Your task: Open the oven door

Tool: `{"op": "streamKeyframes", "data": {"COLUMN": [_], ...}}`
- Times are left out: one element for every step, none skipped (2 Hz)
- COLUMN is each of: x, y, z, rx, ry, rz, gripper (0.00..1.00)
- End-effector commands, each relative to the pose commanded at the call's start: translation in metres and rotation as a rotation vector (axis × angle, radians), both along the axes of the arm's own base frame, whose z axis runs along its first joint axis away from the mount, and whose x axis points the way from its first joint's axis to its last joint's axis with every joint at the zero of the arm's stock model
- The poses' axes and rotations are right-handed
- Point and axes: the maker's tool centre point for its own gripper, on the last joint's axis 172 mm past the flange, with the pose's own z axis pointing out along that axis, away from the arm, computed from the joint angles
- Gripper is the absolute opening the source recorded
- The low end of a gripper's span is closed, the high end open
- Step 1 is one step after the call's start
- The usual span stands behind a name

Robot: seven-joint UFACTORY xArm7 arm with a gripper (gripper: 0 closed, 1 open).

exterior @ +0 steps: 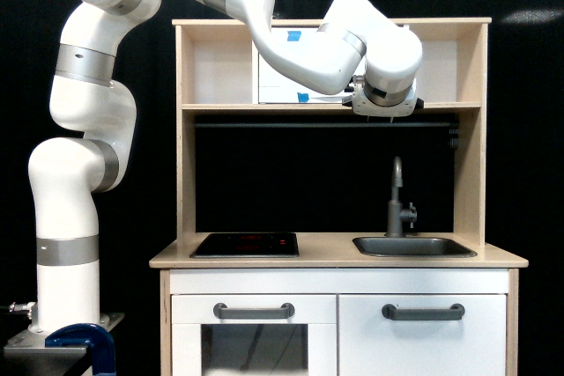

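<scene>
The oven door (280,68), a white panel marked with blue tape, is seen in the upper shelf compartment of the wooden play kitchen (471,129), largely covered by the white arm (300,50). The wrist is placed at the door's edge toward the exterior view's right, just above the shelf board. The gripper (385,105) is mostly hidden behind the wrist housing, but it is open. Below, a hob (245,244) and a sink (414,246) are set in the countertop (335,260).
</scene>
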Motion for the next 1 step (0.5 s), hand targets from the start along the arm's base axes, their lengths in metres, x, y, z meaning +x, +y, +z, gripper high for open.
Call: {"op": "streamKeyframes", "data": {"x": [0.005], "y": [0.028], "z": [0.043], "rx": [0.0], "ry": [0.0], "rz": [0.0], "gripper": [1.0]}}
